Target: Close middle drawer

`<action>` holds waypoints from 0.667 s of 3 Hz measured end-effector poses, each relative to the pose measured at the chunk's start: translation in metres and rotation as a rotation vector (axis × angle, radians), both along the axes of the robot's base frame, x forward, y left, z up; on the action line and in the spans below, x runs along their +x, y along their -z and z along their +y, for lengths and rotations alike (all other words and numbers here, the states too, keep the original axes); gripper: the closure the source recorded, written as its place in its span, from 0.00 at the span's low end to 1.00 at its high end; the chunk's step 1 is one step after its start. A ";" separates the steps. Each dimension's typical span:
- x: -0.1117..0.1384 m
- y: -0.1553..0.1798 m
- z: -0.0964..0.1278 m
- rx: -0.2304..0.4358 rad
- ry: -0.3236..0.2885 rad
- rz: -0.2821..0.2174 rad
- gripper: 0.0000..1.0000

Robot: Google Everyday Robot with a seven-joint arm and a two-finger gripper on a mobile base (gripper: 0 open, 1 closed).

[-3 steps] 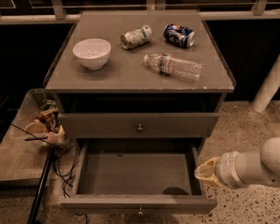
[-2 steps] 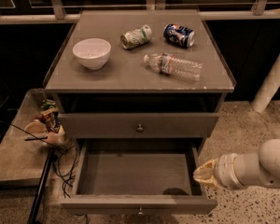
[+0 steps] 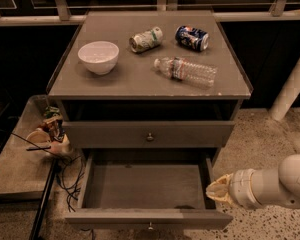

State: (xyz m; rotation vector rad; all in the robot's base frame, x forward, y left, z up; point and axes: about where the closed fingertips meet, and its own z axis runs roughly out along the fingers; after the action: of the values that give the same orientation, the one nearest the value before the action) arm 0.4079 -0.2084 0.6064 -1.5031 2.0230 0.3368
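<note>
The middle drawer is pulled far out of the grey-brown cabinet and is empty inside. Its low front carries a small round knob. Above it, the top drawer is pushed in. The lowest drawer is hidden under the open one. My gripper, with pale yellowish fingers at the end of a white arm, comes in from the right. It sits just outside the open drawer's right wall, near the front corner, pointing left. Its fingers are together and hold nothing.
On the cabinet top stand a white bowl, a lying green can, a lying blue can and a lying clear water bottle. A low side table with clutter and cables is at the left. A white post is at the right.
My gripper has edged slightly left toward the open drawer's right front corner. The drawer has not moved.
</note>
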 end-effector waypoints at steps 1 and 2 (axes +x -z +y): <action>-0.015 0.026 0.016 -0.001 -0.020 0.033 1.00; -0.025 0.052 0.028 0.009 -0.020 0.061 1.00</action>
State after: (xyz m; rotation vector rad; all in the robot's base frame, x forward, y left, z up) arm 0.3824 -0.1802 0.5539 -1.5258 2.0521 0.4038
